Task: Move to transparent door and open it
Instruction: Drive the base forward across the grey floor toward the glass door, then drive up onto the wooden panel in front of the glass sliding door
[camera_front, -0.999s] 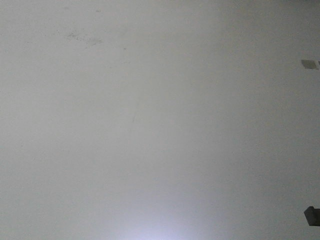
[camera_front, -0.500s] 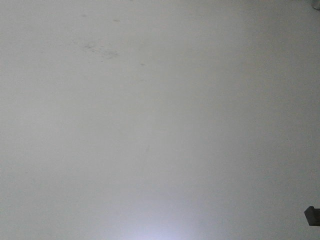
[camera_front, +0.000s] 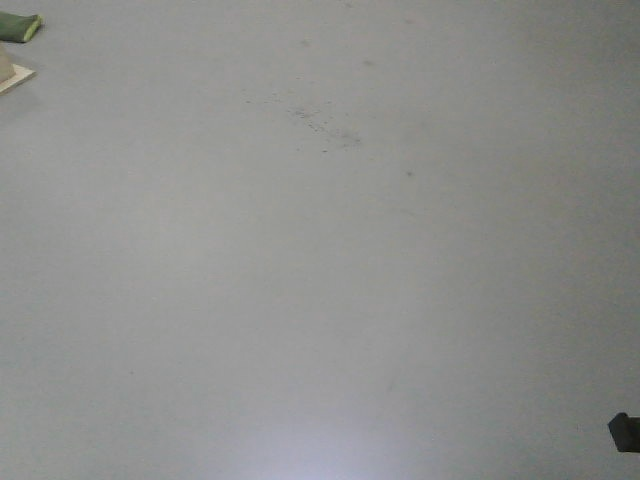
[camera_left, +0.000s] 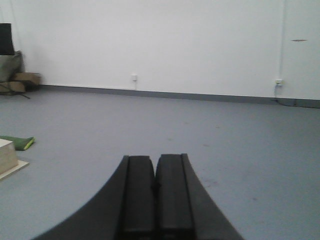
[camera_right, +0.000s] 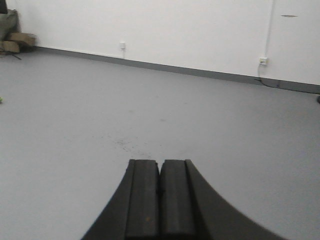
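Observation:
The transparent door is out of view in every frame. My left gripper (camera_left: 154, 159) is shut with nothing between its dark pads, pointing over bare grey floor toward a white wall. My right gripper (camera_right: 160, 163) is likewise shut and empty, above the grey floor and facing the same wall. The front view looks down on mostly grey floor.
A white wall (camera_left: 160, 45) with a grey skirting and sockets (camera_left: 134, 77) closes the far side. A pale wooden block (camera_left: 7, 156) and a green item (camera_left: 17, 142) lie at the left. Boxes (camera_left: 22, 80) are stacked in the far left corner. A speckled stain (camera_front: 320, 122) marks the floor.
The floor stain has drifted rightward and down in the front view. The pale block and green item have entered at top left. The picture has turned from whitish to grey.

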